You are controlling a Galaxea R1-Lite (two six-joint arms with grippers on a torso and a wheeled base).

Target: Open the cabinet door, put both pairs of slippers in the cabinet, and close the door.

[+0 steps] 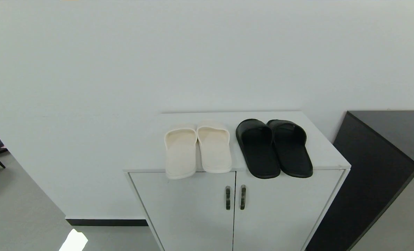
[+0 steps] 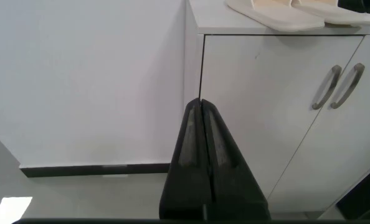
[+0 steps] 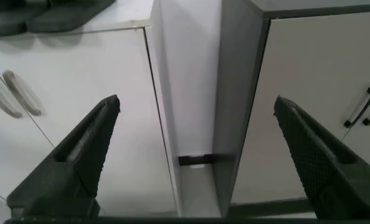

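- On top of the white cabinet (image 1: 323,153) sit both pairs: the cream slippers (image 1: 197,150) above its left door (image 1: 189,212), the black slippers (image 1: 274,148) above its right door (image 1: 280,212). Their heels jut past the front edge, which looks handy for grabbing.
- Both doors are shut, with the handles (image 1: 228,197) side by side at the middle seam, so I'd say opening comes first.
- The left gripper (image 2: 201,109) hangs before the cabinet's left front corner, fingers pressed together, likely idle.
- The right gripper (image 3: 196,102) faces the cabinet's right flank, fingers spread wide, seemingly ready for a handle.
- A dark cabinet (image 1: 374,164) stands just right of it.
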